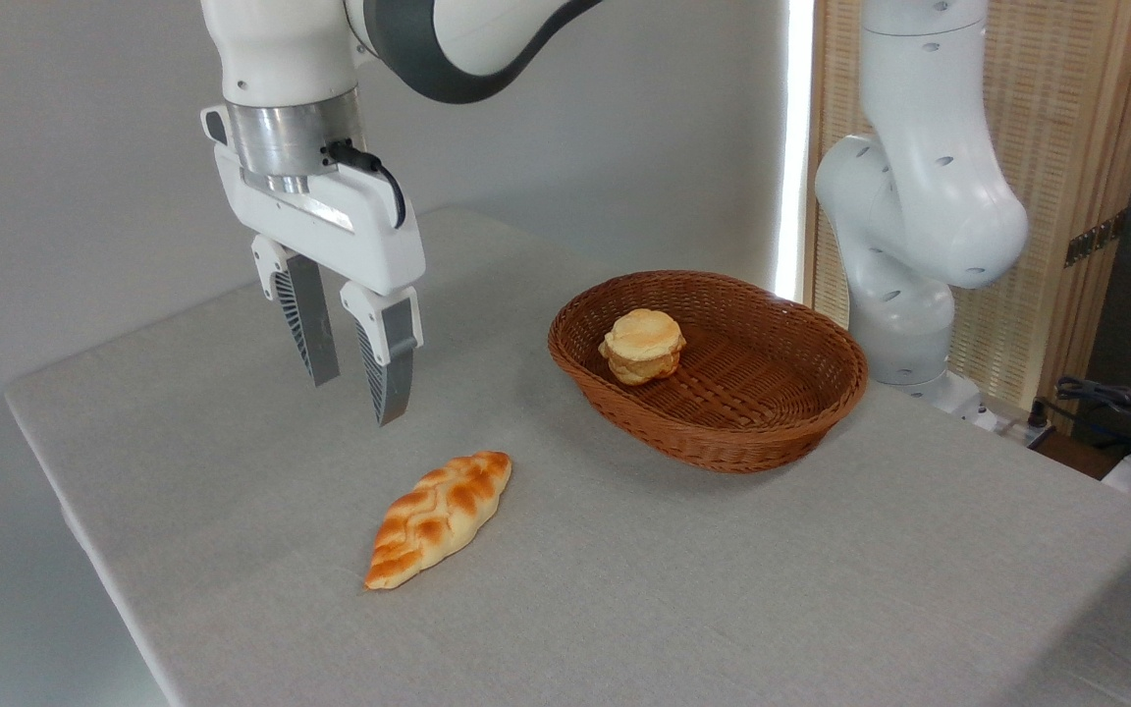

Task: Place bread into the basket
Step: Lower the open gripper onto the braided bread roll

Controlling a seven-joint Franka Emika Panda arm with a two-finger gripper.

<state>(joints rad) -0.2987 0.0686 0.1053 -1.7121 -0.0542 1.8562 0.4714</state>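
Nearest the tabletop's (723,609) front edge, the bread (440,516) lies flat, braided crust up, its long axis running diagonally from front-left to back-right. Above and slightly behind-left of it hangs the tool (357,380), its 2 fingers pointing down, fully parted and holding nothing. Judging from this, the coming move turns on dropping forward and a little right, jaws closing across the loaf's narrow width. Farther back, toward the right edge, sits the basket (723,442), well apart from the loaf, with 1 small round bun (642,346) inside. The loaf's underside is hidden.
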